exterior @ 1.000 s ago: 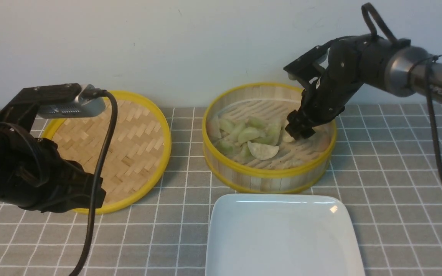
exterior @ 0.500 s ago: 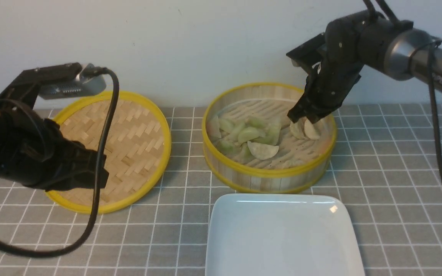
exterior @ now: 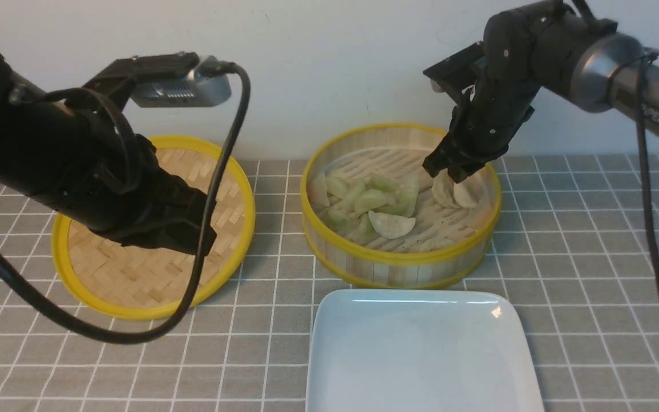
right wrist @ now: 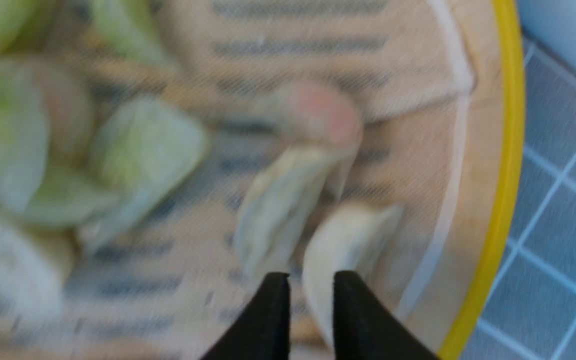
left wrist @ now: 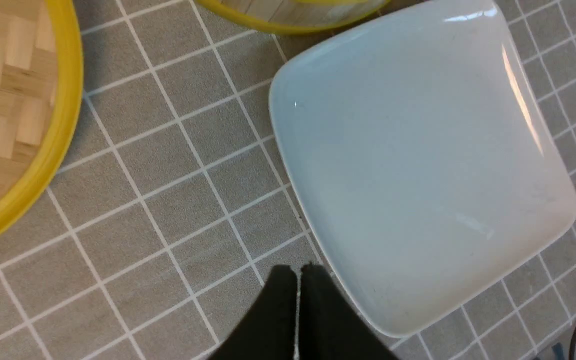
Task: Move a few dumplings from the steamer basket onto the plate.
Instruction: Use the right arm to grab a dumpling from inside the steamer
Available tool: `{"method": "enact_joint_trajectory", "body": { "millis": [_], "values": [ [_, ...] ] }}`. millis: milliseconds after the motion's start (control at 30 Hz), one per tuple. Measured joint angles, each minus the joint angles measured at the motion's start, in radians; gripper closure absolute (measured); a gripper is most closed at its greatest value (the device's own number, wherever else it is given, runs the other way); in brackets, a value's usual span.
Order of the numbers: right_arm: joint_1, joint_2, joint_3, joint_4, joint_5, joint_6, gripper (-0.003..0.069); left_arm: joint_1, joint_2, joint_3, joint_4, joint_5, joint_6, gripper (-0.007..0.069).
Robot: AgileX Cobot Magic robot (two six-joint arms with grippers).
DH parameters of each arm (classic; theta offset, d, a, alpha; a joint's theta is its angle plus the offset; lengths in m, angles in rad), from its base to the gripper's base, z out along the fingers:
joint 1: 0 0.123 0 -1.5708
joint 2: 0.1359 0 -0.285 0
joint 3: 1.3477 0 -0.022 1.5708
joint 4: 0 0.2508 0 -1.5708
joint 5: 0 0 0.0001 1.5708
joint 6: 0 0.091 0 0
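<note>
the plate (exterior: pixel 421 355) lies open from above, the steamer basket (exterior: pixel 398 269) wall stands between it and the dumplings (exterior: pixel 389 224), and the left arm (exterior: pixel 49 160) looms over the lid (exterior: pixel 135 280).

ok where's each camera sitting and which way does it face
Front view: between left arm and right arm, both showing, facing forward over the steamer basket, plate and lid.
Left wrist view: looks down on the plate; shut left gripper shows.
Right wrist view: looks down into the basket at dumplings; right gripper tips show.
Shared: front and left wrist see the plate.

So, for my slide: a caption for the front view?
Right gripper poised over two cream dumplings in the steamer basket, plate nearby.
</note>
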Motion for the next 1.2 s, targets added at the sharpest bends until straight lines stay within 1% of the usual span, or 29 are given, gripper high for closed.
{"method": "enact_joint_trajectory", "body": {
  "millis": [100, 133, 167, 200, 333, 600, 733, 833, 967, 1033, 1100, 1200],
  "values": [
    [0.0, 0.026, 0.0, -0.063, -0.057, 0.087, 0.0384, -0.025, 0.001, 0.0, 0.025, 0.018, 0.0, 0.0629],
    [0.0, 0.031, 0.0, -0.076, -0.065, 0.104, 0.0356, -0.026, 0.001, 0.0, 0.027, 0.021, 0.0, 0.0629],
    [0.0, 0.035, 0.0, -0.078, -0.069, 0.114, 0.0347, -0.027, 0.001, 0.0, 0.027, 0.021, 0.0, 0.0629],
    [0.0, 0.045, 0.0, -0.09, -0.076, 0.131, 0.0316, -0.028, 0.001, 0.0, 0.031, 0.022, 0.0, 0.0629],
    [0.0, 0.069, 0.0, -0.088, -0.076, 0.142, 0.0296, -0.028, 0.001, 0.0, 0.034, 0.022, 0.0, 0.0629],
    [-0.001, 0.096, -0.015, -0.095, -0.056, 0.155, 0.0296, -0.028, 0.001, 0.0, 0.049, 0.022, 0.0, 0.0629],
    [-0.001, 0.107, -0.019, -0.08, -0.019, 0.157, 0.0316, -0.028, 0.001, 0.0, 0.049, 0.022, 0.0, 0.0629],
    [0.0, 0.117, -0.02, -0.055, 0.049, 0.159, 0.0337, -0.028, 0.001, 0.0, 0.05, 0.025, 0.0, 0.0629],
    [0.0, 0.118, -0.02, -0.042, 0.053, 0.154, 0.0344, -0.028, 0.001, 0.0, 0.05, 0.031, 0.0, 0.0629],
    [0.0, 0.118, -0.02, -0.031, 0.052, 0.142, 0.0366, -0.028, 0.001, 0.0, 0.05, 0.033, 0.0, 0.0629],
    [0.0, 0.117, -0.02, -0.022, 0.05, 0.126, 0.0414, -0.028, 0.001, 0.0, 0.051, 0.033, 0.0, 0.0629],
    [-0.001, 0.109, -0.02, 0.0, 0.052, 0.111, 0.0415, -0.028, 0.001, 0.0, 0.051, 0.036, 0.0, 0.0629]
  ]
}}
